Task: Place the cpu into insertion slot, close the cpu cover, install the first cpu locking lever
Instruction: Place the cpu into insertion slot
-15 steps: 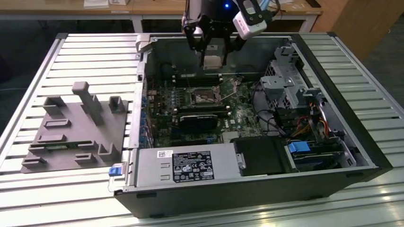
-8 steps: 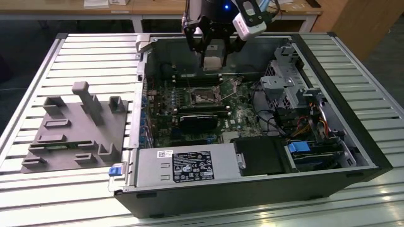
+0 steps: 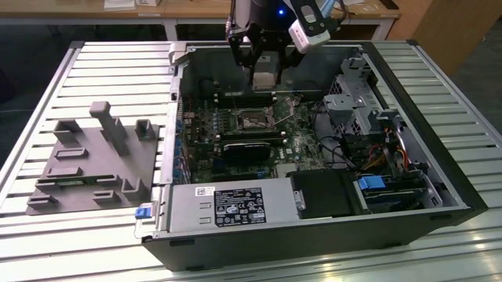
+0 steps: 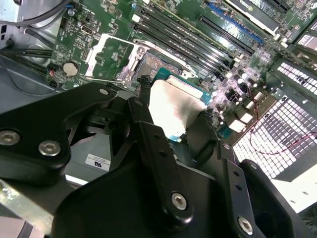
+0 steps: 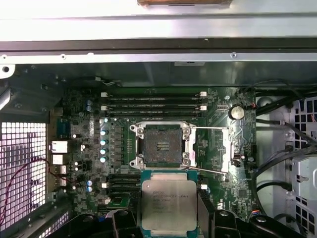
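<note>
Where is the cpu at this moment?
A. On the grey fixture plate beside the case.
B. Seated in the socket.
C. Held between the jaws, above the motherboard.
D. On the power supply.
C: in the first wrist view the cpu is clamped between the jaws, apart from the socket, which is bare.
</note>
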`<state>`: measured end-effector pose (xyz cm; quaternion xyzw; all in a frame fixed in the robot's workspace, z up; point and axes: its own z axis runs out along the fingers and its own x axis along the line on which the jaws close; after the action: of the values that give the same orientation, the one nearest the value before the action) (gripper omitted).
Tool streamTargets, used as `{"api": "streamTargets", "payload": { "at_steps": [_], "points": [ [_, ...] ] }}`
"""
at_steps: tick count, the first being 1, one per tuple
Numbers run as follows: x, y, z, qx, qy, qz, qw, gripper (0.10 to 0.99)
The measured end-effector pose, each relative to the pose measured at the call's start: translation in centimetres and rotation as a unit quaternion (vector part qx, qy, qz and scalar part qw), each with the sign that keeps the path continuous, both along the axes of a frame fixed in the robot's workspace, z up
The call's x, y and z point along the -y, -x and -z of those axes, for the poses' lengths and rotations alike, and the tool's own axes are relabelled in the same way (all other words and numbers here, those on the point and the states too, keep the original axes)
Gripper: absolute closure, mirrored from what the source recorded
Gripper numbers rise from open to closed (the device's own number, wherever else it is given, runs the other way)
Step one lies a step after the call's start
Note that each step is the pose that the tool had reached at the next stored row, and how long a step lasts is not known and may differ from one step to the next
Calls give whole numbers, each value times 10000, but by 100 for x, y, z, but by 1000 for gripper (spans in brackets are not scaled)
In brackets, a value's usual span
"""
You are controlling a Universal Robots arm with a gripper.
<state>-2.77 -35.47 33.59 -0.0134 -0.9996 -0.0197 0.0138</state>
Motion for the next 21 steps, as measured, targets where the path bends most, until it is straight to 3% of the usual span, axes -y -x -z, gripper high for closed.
{"api": "streamTargets", "payload": {
  "at_steps": [7,14,17,21],
  "points": [
    [0,0,43,1,9,0,10000,549],
    [0,0,160,7,9,31,10000,549],
    [0,0,180,7,11,282,9996,549],
    [0,0,194,6,17,638,9980,549]
  ]
}}
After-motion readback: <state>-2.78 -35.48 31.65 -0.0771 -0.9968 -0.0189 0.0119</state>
